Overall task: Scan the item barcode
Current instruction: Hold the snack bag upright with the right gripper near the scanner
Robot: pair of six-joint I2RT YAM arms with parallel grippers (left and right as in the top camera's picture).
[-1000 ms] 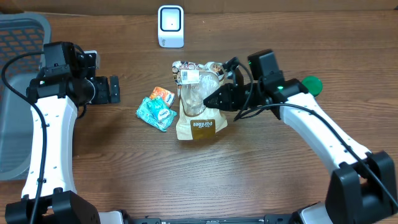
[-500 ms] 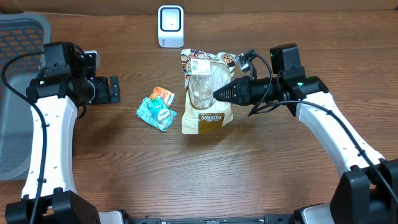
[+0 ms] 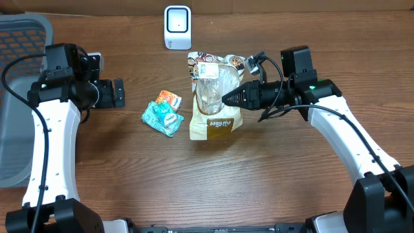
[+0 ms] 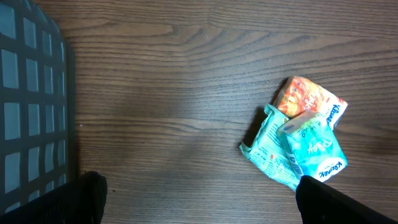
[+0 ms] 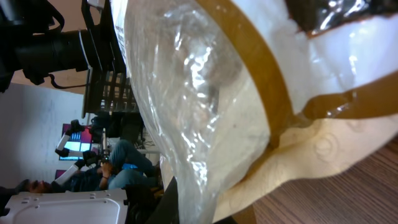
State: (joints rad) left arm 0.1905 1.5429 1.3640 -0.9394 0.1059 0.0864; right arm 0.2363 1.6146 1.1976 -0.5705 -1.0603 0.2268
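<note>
Step in hand: carry-to-scanner, grasp done. The right end effector [image 3: 226,99] is clenched on the side of the snack bag [image 3: 214,97], a tan pouch with a clear window, and its tip is pressed into the plastic near mid-height. The right wrist view is a little over half filled by crinkled film and the tan seam, which fits a firm pinch (the pads themselves are hidden behind the bag). The bag sits near the middle of the tabletop [image 3: 259,188], top end toward the far edge; whether its lower edge rests on the wood or hangs just above it cannot be told from overhead. The scanner [image 3: 177,26], a small white unit, stands at the far edge, beyond the bag and off toward the robot's left, with clear wood between them. A white label [image 3: 207,72] lies near the bag's top, but it is too small to tell whether it carries the barcode. The left end effector [image 3: 119,92] is released, jaws wide, holding nothing, near the grey basket [image 3: 19,97]; its camera looks down on the tissue packs [image 4: 303,142], which lie just left of the bag. Judgement: the next move calls for bringing the bag toward the scanner and turning it so the coded face meets the scanner window, with the grip kept tight since the film looks slippery.
</note>
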